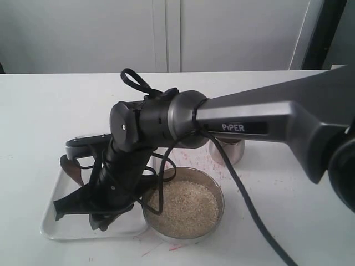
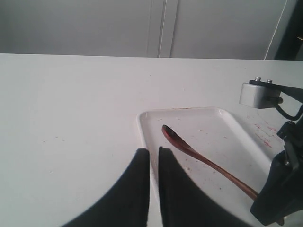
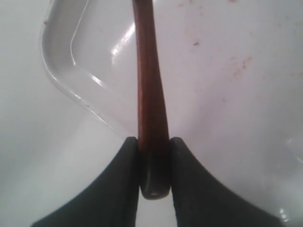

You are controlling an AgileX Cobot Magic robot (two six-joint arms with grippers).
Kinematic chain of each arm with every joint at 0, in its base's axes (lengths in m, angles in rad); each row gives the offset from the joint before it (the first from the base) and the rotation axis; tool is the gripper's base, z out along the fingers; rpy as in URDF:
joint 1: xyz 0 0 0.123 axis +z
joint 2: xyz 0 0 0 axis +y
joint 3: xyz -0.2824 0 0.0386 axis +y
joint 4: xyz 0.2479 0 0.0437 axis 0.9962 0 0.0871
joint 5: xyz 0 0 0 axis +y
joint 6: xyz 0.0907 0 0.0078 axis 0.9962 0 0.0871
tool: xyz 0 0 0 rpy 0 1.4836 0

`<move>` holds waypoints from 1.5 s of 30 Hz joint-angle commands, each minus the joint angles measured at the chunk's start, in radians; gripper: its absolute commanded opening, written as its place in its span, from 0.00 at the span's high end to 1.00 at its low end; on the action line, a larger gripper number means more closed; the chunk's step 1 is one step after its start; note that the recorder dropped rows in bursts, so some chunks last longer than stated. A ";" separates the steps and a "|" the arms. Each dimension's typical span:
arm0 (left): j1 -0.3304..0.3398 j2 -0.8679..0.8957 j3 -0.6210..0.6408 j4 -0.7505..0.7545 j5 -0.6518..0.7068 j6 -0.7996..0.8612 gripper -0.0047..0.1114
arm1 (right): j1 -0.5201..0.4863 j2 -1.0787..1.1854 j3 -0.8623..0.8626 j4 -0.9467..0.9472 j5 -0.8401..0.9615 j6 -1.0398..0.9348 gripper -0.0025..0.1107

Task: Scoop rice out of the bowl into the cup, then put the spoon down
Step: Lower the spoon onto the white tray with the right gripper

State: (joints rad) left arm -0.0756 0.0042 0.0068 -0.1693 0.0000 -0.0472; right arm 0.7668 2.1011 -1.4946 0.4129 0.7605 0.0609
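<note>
The right gripper (image 3: 154,142) clamps the handle end of the wooden spoon (image 2: 199,158), which stretches across the white tray (image 2: 142,124) beside the bowl (image 1: 220,194) of rice (image 1: 186,208), the cup (image 1: 227,151) just behind it, while the left gripper (image 2: 152,156) has its 2 fingers almost together, empty.

Glossy wooden spoon (image 2: 208,163) — tray (image 2: 222,130) perhaps plastic

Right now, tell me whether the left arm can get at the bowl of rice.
Probably not directly. The right arm reaches over the tray, right gripper shut on the spoon, standing between the left gripper and the bowl.
</note>
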 commanded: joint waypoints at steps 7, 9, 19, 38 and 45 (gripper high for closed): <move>-0.005 -0.004 -0.007 -0.005 0.000 -0.001 0.84 | 0.000 -0.003 -0.011 -0.006 0.025 0.042 0.98; -0.005 -0.004 -0.007 -0.005 0.000 -0.001 0.84 | 0.000 -0.003 -0.011 -0.006 0.029 0.043 0.98; -0.005 -0.004 -0.007 -0.005 0.000 -0.001 0.84 | -0.009 0.001 -0.011 -0.004 0.053 0.074 0.98; -0.005 -0.004 -0.007 -0.005 0.000 -0.001 0.84 | -0.019 0.081 -0.136 -0.007 0.181 0.100 0.98; -0.005 -0.004 -0.007 -0.005 0.000 -0.001 0.84 | -0.019 0.085 -0.150 -0.027 0.204 0.099 0.98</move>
State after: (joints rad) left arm -0.0756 0.0042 0.0068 -0.1693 0.0000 -0.0472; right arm 0.7516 2.1828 -1.6414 0.4023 0.9528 0.1562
